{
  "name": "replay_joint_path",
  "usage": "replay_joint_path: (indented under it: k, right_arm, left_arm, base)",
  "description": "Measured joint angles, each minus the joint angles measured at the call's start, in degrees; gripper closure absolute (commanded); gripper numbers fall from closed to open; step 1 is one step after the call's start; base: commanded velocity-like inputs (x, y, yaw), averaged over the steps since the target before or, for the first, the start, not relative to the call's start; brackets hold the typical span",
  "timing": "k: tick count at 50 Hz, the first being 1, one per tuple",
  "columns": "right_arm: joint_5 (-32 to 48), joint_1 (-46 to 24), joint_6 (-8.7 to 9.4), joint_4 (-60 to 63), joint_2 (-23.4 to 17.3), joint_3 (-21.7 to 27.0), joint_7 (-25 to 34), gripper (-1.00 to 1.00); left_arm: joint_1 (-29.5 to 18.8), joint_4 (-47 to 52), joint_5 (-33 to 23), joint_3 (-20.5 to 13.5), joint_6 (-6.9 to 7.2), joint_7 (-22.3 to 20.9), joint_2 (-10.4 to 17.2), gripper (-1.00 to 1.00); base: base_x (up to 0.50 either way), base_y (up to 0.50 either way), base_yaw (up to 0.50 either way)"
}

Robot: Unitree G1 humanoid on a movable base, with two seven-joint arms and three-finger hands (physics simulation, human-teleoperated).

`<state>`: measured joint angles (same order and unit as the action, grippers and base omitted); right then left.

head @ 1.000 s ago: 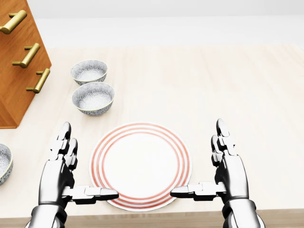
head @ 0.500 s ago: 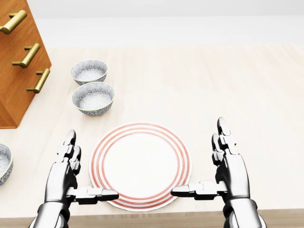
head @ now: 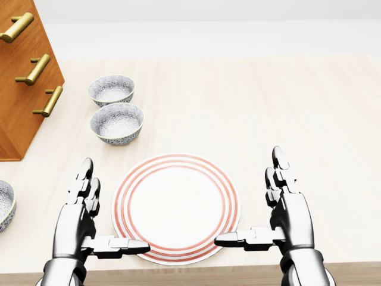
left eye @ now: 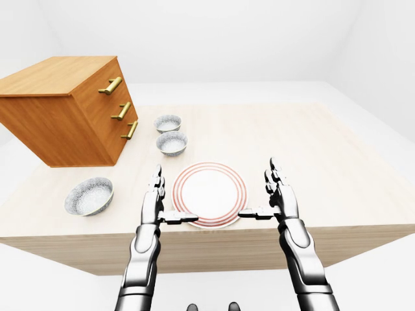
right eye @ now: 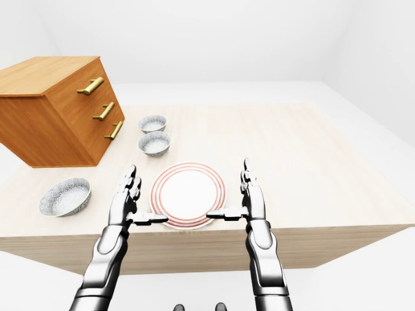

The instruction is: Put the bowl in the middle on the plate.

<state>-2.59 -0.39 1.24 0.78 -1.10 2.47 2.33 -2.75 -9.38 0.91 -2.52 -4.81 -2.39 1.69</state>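
Status: left robot hand (head: 76, 221) and right robot hand (head: 291, 217) stand spread, fingers up and thumbs turned inward, one at each side of the plate (head: 177, 208). Neither holds anything. Both thumb tips overlap the plate rim in the head view (contact cannot be confirmed).

Change over the last second: the left robot hand has shifted slightly, its fingertips now a little further right and lower in the head view. The right robot hand, the plate and all bowls are unmoved. Judgement: the reach may be starting, no grasp has begun, and the whole transfer remains to be done.

Location of the task item: the middle bowl (head: 116, 123) sits upper left of the plate, well apart from the left robot hand. The upper bowl (head: 111, 90) lies just beside it; the lower-left bowl (left eye: 89, 195) lies apart, near the bottom-left worktop corner.

Clearances: the plate lies close to the bottom edge of the worktop (head: 268, 107). The drawer cabinet (left eye: 71, 110) bounds the left side, near both upper bowls. Open worktop shows right of the plate and between plate and middle bowl.
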Motion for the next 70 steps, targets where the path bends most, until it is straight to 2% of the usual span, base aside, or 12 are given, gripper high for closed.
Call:
replay_joint_path:
  k: [17,23,26,33,48,70]
  right_arm:
    - [0.22,0.0,0.26,0.11,-0.01,0.04,-0.15,-1.0]
    - [-0.64,0.49,1.83,2.29,-0.04,0.63,-0.44,-1.0]
    - [-1.31,0.64,3.76,4.63,-0.23,1.15,-0.65,-1.0]
    - [-2.48,1.02,3.76,10.81,-0.79,2.5,-0.52,-1.0]
    - [-2.89,1.12,3.76,21.2,-2.77,7.48,2.25,-1.0]
    - [-4.15,2.46,3.76,25.65,-5.59,18.43,7.28,-1.0]
  left_arm:
    - [2.71,7.62,-0.63,0.76,3.43,0.15,-0.59,-1.0]
    - [3.43,9.76,-0.76,0.83,4.84,0.36,-0.73,-1.0]
    - [3.66,10.47,-0.89,0.86,5.36,0.49,-0.77,-1.0]
    - [3.89,11.3,-1.2,0.87,6.04,0.76,-0.81,-1.0]
    - [4.07,11.84,-1.78,0.94,6.44,0.98,-0.81,-1.0]
    - [3.59,9.89,-2.11,0.78,4.95,1.0,-0.7,-1.0]
  base:
    - [0.0,0.0,0.0]
    - [0.0,0.0,0.0]
    - [0.0,0.0,0.0]
    - [0.0,0.0,0.0]
    - [0.0,0.0,0.0]
    - [0.0,0.0,0.0]
